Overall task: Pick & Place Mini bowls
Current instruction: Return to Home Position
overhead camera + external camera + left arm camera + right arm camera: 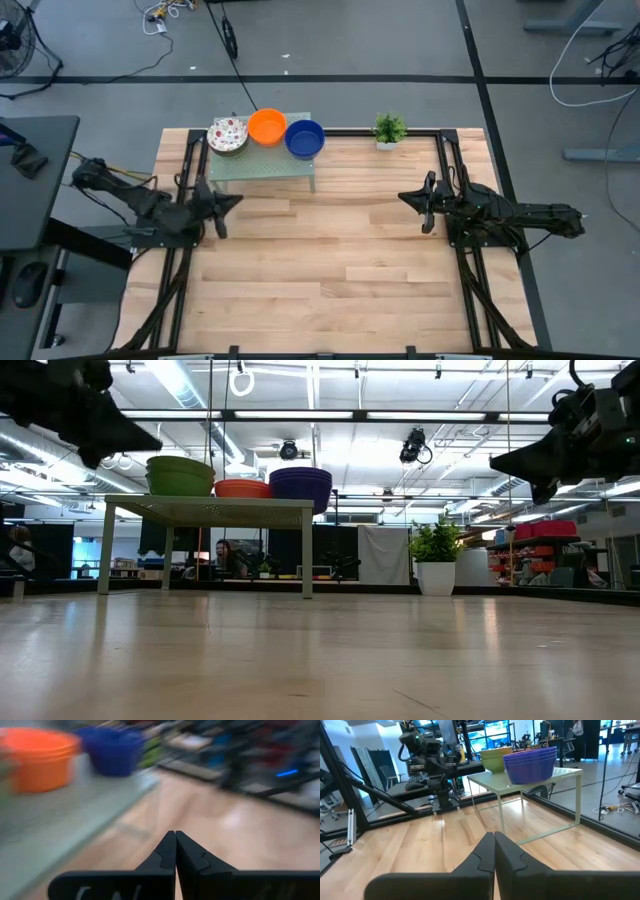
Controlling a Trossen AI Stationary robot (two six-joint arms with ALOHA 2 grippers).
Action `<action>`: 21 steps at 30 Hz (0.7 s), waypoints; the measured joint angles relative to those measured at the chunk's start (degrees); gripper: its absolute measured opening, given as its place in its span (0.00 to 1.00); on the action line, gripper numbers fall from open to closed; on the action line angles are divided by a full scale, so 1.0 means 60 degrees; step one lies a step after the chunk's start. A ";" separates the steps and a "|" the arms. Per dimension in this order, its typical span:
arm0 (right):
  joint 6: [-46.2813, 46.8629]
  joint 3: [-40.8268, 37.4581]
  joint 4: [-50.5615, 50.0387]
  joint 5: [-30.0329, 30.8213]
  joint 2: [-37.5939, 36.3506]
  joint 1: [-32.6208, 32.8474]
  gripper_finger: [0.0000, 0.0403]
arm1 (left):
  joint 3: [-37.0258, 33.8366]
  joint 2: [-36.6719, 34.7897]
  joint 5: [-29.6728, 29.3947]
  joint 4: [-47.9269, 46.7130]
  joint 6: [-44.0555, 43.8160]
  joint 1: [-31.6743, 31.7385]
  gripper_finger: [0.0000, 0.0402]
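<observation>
Three stacks of mini bowls stand on a small pale green raised stand (262, 165) at the table's far side: a white red-speckled stack (227, 134), an orange stack (267, 127) and a blue stack (304, 139). In the low view the speckled stack's outsides look green (180, 475), beside the orange (242, 488) and blue (301, 483) stacks. My left gripper (235, 201) hangs shut above the table, just near of the stand's left end. My right gripper (404, 197) is shut too, raised over the table's right half. In the left wrist view the orange (42, 760) and blue (112, 750) stacks lie ahead of the shut fingers (175, 836).
A small green potted plant (389, 129) stands at the far edge, right of the stand. Black frame rails (446, 165) run along the table's left, right and far sides. The near half of the wooden table (330, 290) is bare wood.
</observation>
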 joint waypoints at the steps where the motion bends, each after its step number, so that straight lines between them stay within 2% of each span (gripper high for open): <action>1: -0.0006 0.0000 0.0000 0.0000 0.0000 0.0000 0.01 | -0.0361 -0.0296 0.0645 0.0988 0.0635 0.0080 0.01; 4: -0.0066 0.0000 0.0000 0.0003 0.0000 0.0000 0.01 | -0.1295 -0.0785 0.3190 0.3595 0.2092 0.0511 0.01; 6: -0.0262 0.0000 0.0001 0.0002 0.0000 0.0000 0.01 | -0.1589 -0.0907 0.4502 0.4107 0.2346 0.0909 0.01; 12: -0.0523 0.0000 0.0004 0.0004 0.0000 0.0000 0.01 | -0.1690 -0.1286 0.6436 0.3945 0.2599 0.1942 0.01; 15: -0.0523 0.0000 0.0004 0.0006 0.0000 -0.0004 0.01 | -0.1688 -0.1954 0.6954 0.3529 0.2655 0.2265 0.01; 19: -0.0523 0.0000 0.0004 0.0003 0.0001 -0.0004 0.01 | -0.1687 -0.3179 0.6811 0.2145 0.2678 0.2616 0.01; 21: -0.0523 0.0004 0.0011 0.0000 0.0000 -0.0004 0.01 | -0.1642 -0.3227 0.6687 0.2039 0.2795 0.2749 0.01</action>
